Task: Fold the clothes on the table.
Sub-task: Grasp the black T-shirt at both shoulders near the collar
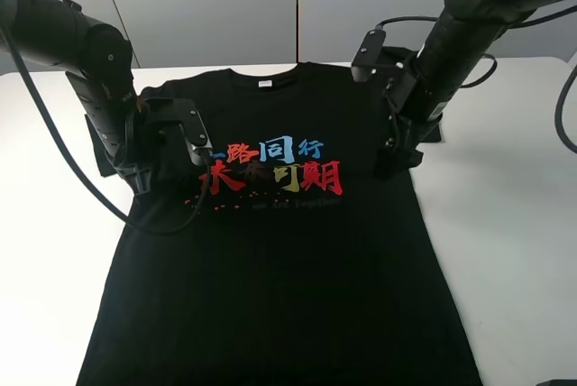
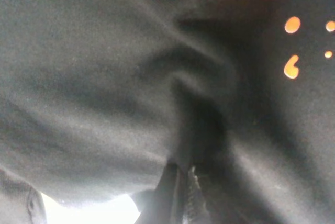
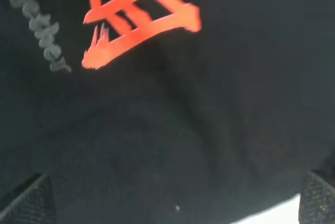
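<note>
Across the black T-shirt [image 1: 288, 287], coloured characters [image 1: 275, 168] "路同行"; white neck label [image 1: 265, 84].

T-shirt [image 1: 297, 269] hem runs off frame; grey lettering [image 3: 39, 25] ahead of the right gripper [image 3: 170, 203] is way too blurry to read.

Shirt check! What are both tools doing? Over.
Left tool shut, pinching shirt by its edge. Right tool open over the other edge. Shirt spread on table, not folded yet. Nothing in the way.

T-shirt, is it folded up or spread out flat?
Spread out. The T-shirt lies front up on the table, print and neck label showing.
</note>
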